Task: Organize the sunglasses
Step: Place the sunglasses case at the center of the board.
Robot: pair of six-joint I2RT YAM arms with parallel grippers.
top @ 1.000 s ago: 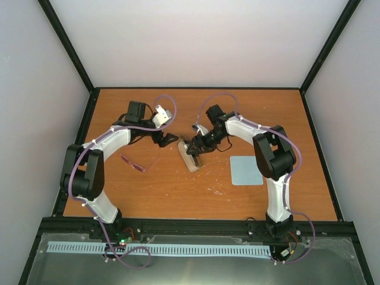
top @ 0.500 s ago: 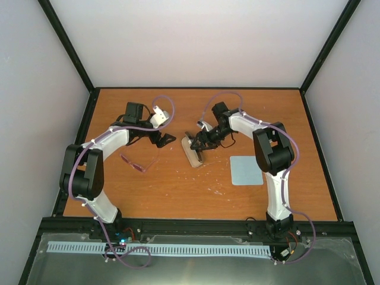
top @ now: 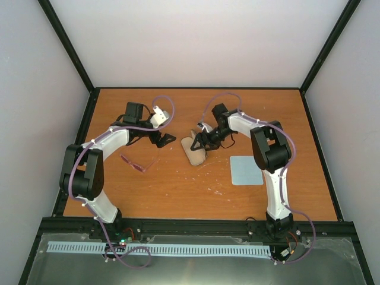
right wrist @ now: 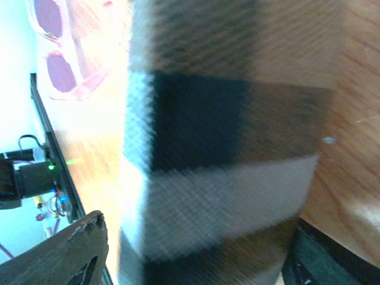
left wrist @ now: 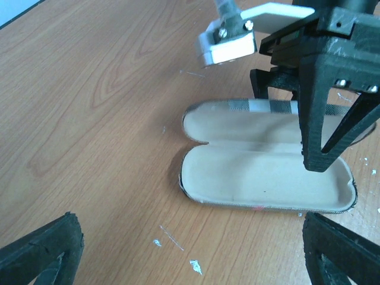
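Observation:
The sunglasses (top: 138,164), pinkish-red and thin-framed, lie on the table left of centre, and also show at the top left of the right wrist view (right wrist: 59,53). The tan oval case (top: 191,149) lies open mid-table, its pale lining up in the left wrist view (left wrist: 261,178). My left gripper (top: 166,139) is open and empty, just left of the case (left wrist: 190,261). My right gripper (top: 199,141) stands over the case's far lid with its fingers spread (left wrist: 344,145). The plaid outer shell (right wrist: 225,148) fills its view between the fingers (right wrist: 196,255).
A flat pale blue cloth (top: 245,170) lies right of the case, beside the right arm. Small white flecks dot the wooden table (top: 178,196). Black frame rails edge the table on all sides.
The right gripper has come down a little and opened wider over the case's lid. The case now lies opened out. The left gripper has barely moved.

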